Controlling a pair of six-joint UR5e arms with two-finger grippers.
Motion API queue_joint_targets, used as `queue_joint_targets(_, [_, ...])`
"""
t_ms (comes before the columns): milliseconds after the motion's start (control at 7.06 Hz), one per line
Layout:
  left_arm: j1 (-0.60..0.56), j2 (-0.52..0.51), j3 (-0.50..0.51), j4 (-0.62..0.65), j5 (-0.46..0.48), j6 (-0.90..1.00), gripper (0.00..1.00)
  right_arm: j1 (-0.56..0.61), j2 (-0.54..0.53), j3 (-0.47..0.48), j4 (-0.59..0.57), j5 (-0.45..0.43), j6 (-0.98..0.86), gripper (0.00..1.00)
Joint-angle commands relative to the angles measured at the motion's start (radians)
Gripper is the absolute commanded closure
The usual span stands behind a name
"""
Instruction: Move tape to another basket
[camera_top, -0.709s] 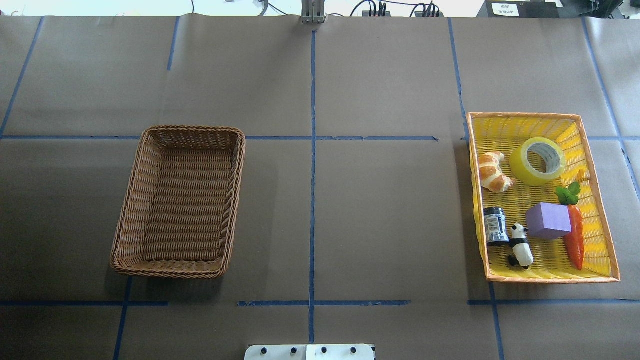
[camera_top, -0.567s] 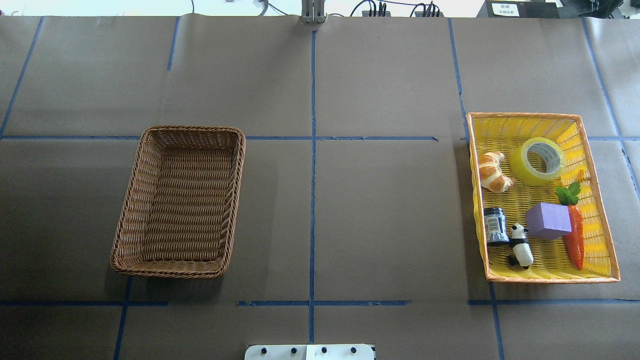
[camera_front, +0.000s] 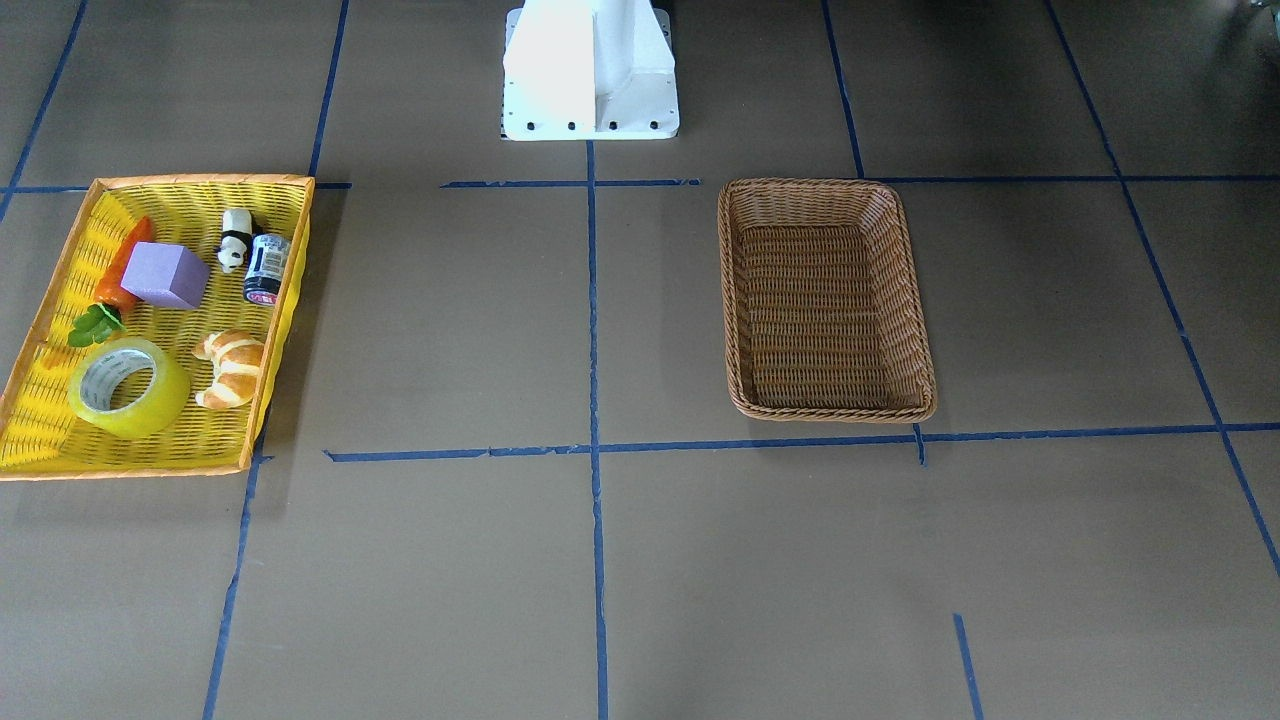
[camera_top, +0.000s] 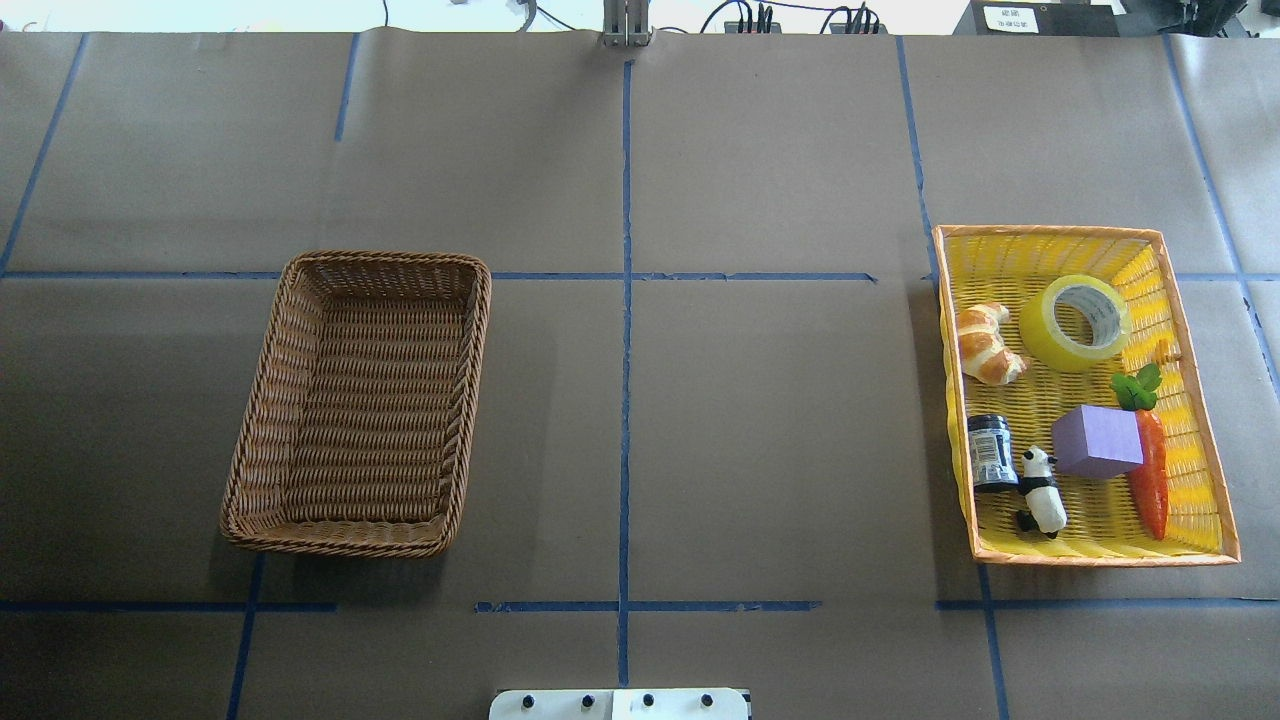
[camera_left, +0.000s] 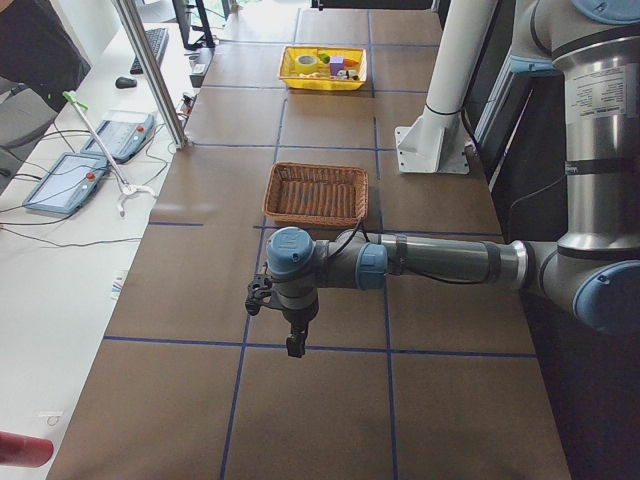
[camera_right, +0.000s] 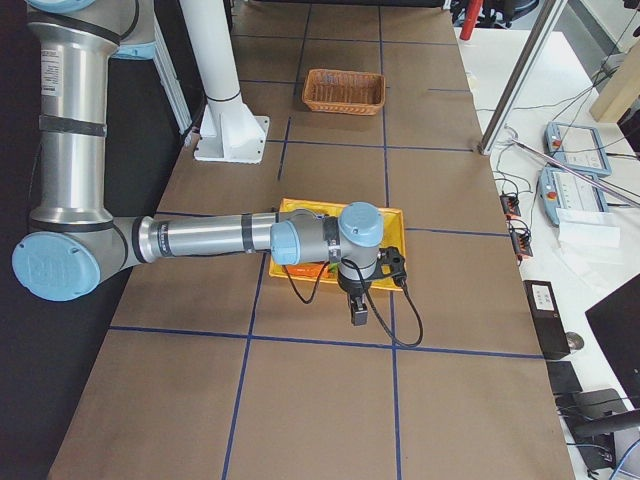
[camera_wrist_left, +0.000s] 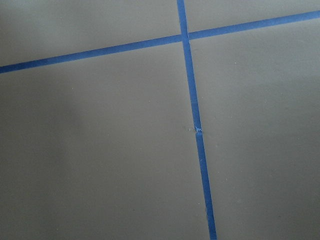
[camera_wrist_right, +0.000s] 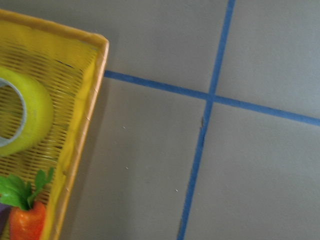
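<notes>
The tape (camera_top: 1045, 330), a yellow-green roll with a grey-white core, lies in the far part of the yellow orange-rimmed basket (camera_top: 1050, 230) on the table's right. It also shows in the front-facing view (camera_front: 140, 415) and the right wrist view (camera_wrist_right: 35, 115). The brown wicker basket (camera_top: 385, 258) stands on the table's left, but on the right in the front-facing view (camera_front: 825, 185). My left gripper (camera_left: 295, 345) hangs over bare table beyond the wicker basket. My right gripper (camera_right: 358, 312) hangs just outside the yellow basket (camera_right: 390, 212). I cannot tell whether either is open or shut.
The yellow basket also holds a croissant (camera_top: 985, 345), a purple block (camera_top: 1097, 442), a toy carrot (camera_top: 1150, 470), a panda figure (camera_top: 1042, 492) and a dark jar (camera_top: 991, 452). My white base (camera_front: 590, 70) stands at the table's near middle. Blue tape lines cross the table.
</notes>
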Motion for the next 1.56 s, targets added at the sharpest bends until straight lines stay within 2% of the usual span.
queue_joint_targets(0, [0.0, 0.0, -0.001, -0.002, 0.002, 0.0, 0.0, -0.165, 0.105, -0.006, 0.121, -0.006, 0.26, 0.0])
queue_joint_targets(142, [0.0, 0.0, -0.001, -0.002, 0.002, 0.0, 0.0, -0.23, 0.155, -0.009, 0.124, -0.014, 0.324, 0.0])
queue_joint_targets(283, [0.0, 0.001, -0.001, -0.002, 0.002, 0.0, 0.0, -0.278, 0.158, -0.009, 0.127, -0.017, 0.329, 0.0])
queue_joint_targets(567, [0.0, 0.0, 0.001, -0.002, -0.001, 0.0, 0.0, -0.335, 0.181, -0.07, 0.2, -0.081, 0.331, 0.0])
queue_joint_targets(1134, [0.0, 0.001, 0.001, -0.002, -0.001, 0.0, 0.0, -0.341, 0.22, -0.199, 0.225, -0.11, 0.324, 0.01])
queue_joint_targets(1417, [0.002, 0.001, 0.001, -0.002, 0.001, 0.0, 0.0, -0.376, 0.221, -0.268, 0.307, -0.11, 0.324, 0.01])
